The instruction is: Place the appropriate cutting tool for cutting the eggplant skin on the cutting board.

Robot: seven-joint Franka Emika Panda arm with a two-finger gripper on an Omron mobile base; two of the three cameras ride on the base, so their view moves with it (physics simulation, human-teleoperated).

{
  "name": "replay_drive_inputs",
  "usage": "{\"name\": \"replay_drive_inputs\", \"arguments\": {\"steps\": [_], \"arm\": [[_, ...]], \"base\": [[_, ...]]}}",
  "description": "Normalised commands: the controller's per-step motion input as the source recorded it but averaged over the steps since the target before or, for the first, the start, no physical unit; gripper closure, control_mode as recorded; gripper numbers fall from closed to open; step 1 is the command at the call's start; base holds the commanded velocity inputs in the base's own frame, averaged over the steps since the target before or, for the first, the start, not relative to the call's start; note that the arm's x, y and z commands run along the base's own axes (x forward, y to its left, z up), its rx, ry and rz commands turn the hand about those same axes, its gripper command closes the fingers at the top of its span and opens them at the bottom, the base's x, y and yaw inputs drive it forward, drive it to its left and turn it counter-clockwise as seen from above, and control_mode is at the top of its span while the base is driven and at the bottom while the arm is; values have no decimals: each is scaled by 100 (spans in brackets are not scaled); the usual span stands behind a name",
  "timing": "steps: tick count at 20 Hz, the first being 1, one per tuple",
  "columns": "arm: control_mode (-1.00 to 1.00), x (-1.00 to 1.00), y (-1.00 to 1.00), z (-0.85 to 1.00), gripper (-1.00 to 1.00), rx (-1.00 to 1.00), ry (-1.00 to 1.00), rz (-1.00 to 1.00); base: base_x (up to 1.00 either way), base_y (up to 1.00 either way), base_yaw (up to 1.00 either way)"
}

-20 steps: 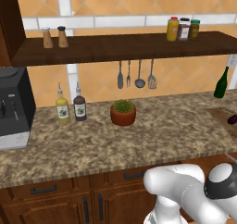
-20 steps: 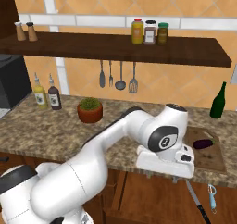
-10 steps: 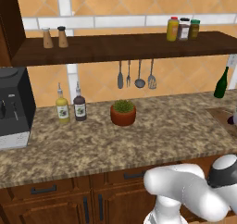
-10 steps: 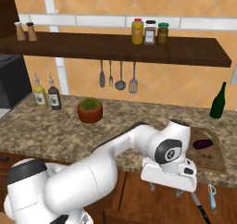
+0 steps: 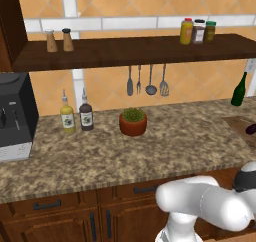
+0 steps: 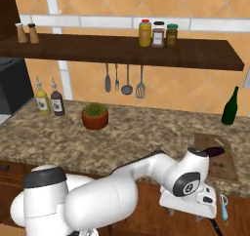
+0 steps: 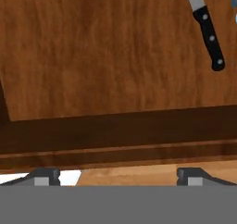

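The cutting tool, a slim peeler with a pale grey-blue part, lies below the counter's front edge at the lower right of the right base view; a sliver of it touches the top right edge of the hand view. My gripper hangs just left of it, below counter height, open with nothing between its fingertips. On the counter to the right lies the brown cutting board, seen too in the left base view. The dark purple eggplant rests on its far part.
A black-handled knife lies on a brown wooden surface beside the peeler. A potted plant, two bottles, a green bottle and hanging utensils stand at the back of the counter.
The arm has swung to the right and down, and the hand has dropped from counter height to below the counter's front edge, closer to the peeler. Nothing on the counter has moved.
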Motion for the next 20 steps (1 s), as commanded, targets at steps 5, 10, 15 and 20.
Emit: {"name": "replay_drive_inputs", "arguments": {"steps": [5, 10, 15, 20], "arm": [[-100, 37, -38, -49, -100, 0, 4, 0], [-100, 20, -32, -53, -100, 0, 4, 0], [-100, 0, -10, -60, -100, 1, 4, -1], [-100, 0, 0, -58, -100, 1, 9, -3]], "base": [[0, 0, 0], [0, 0, 0], [0, 0, 0], [0, 0, 0]]}}
